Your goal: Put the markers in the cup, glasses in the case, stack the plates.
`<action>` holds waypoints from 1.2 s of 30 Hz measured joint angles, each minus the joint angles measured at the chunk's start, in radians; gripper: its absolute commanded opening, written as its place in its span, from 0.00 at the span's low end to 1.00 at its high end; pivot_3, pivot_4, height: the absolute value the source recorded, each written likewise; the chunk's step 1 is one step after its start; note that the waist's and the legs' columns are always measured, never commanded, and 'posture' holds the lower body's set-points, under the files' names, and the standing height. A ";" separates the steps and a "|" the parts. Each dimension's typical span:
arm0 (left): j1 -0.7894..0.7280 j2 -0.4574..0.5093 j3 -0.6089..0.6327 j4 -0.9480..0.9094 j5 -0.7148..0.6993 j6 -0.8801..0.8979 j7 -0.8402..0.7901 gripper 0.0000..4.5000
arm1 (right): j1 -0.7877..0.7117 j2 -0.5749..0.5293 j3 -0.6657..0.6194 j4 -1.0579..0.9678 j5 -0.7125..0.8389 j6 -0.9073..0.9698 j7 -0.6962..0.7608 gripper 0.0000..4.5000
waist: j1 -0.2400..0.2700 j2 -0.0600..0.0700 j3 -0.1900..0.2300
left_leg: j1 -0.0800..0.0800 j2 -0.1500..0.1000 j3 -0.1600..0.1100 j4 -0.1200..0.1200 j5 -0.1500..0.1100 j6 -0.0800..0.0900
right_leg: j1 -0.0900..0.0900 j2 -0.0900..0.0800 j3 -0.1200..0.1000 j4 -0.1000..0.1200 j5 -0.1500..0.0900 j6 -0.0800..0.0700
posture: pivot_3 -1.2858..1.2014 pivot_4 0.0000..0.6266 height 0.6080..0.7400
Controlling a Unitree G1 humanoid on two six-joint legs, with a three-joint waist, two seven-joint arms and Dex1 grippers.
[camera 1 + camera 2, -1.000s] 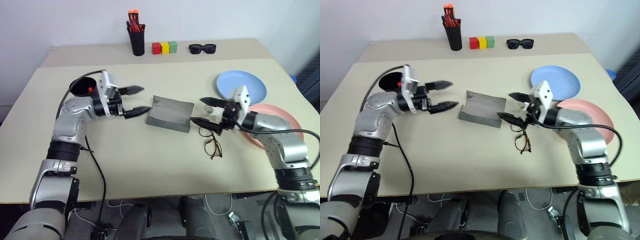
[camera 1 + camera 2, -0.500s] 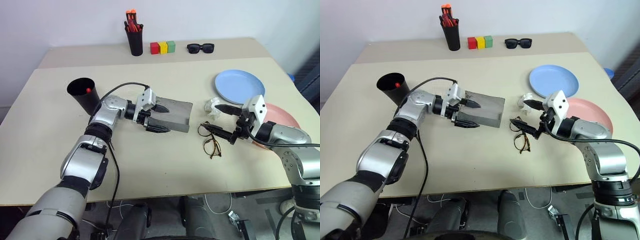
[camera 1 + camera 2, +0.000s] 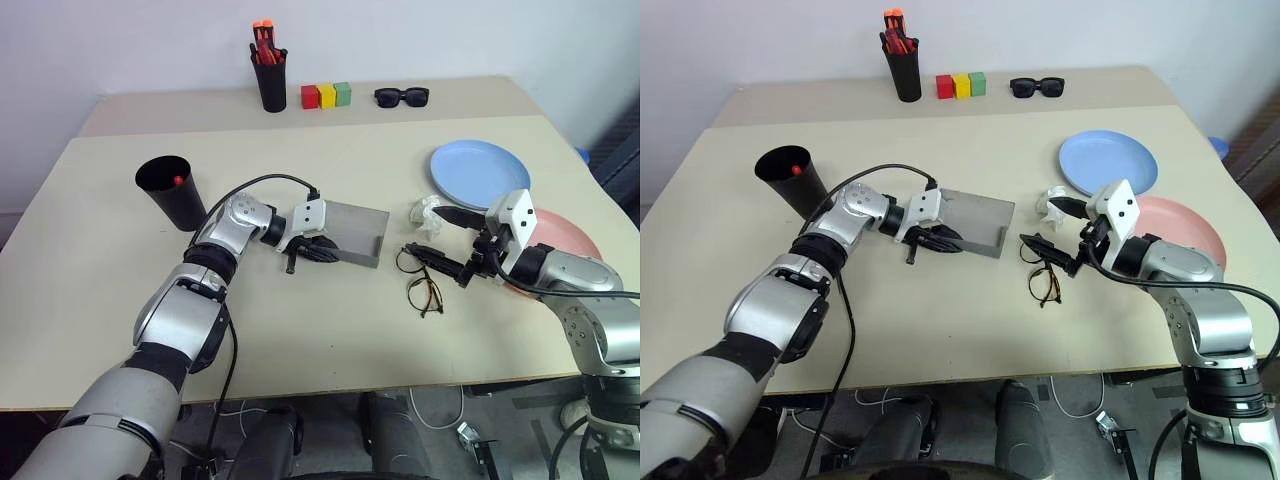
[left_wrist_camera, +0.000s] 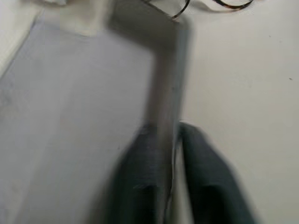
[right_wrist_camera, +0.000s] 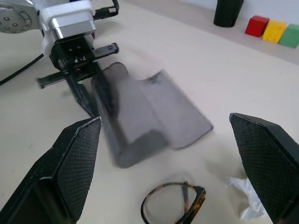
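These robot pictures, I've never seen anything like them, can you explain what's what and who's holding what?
It is a two-armed humanoid robot at a table. Two pictures come from cameras in its head, looking down; the other two from cameras on its wrists. The left pincer is shut on the near wall of the open grey case. The right pincer is open, holding nothing, just above the glasses. Also on the table: a black cup with a red marker inside, a blue plate, a pink plate, and crumpled white paper.
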 measured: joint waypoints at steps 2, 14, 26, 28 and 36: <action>-0.002 0.015 -0.002 -0.023 0.003 0.066 -0.033 0.01 | -0.009 0.004 0.007 0.006 -0.003 -0.007 0.001 1.00 | -0.004 0.000 0.000 | 0.000 0.000 0.000 0.000 0.000 0.000 | 0.000 0.000 0.000 0.000 0.000 0.000 | 0.52 0.24 1.00; 0.206 0.206 -0.007 -0.516 -0.023 0.414 -0.157 0.01 | -0.039 0.020 0.039 0.051 -0.019 -0.032 0.017 1.00 | -0.001 0.000 0.000 | -0.001 0.001 0.000 0.000 0.000 0.000 | -0.002 0.001 0.001 0.001 0.000 0.000 | 0.52 0.24 1.00; 0.290 0.233 -0.003 -0.711 -0.062 0.567 -0.041 0.63 | -0.068 0.034 0.072 0.080 -0.036 -0.027 0.032 1.00 | 0.000 0.000 0.000 | -0.001 0.001 0.000 0.000 0.000 0.000 | -0.002 0.001 0.001 0.001 0.000 0.000 | 0.52 0.24 1.00; 0.291 0.233 0.003 -0.740 -0.088 0.578 -0.038 0.86 | -0.072 0.033 0.073 0.077 -0.036 0.016 0.017 1.00 | 0.000 0.000 0.000 | -0.001 0.001 0.000 0.000 0.000 0.000 | -0.003 0.001 0.001 0.001 0.000 0.000 | 0.52 0.24 1.00; 0.334 0.245 0.107 -0.842 -0.243 0.618 -0.041 0.99 | -0.092 0.005 0.042 0.004 -0.002 0.373 -0.160 1.00 | 0.002 0.001 0.000 | -0.002 0.001 0.000 0.000 0.000 0.000 | -0.004 0.000 0.002 0.002 0.000 -0.001 | 0.52 0.24 1.00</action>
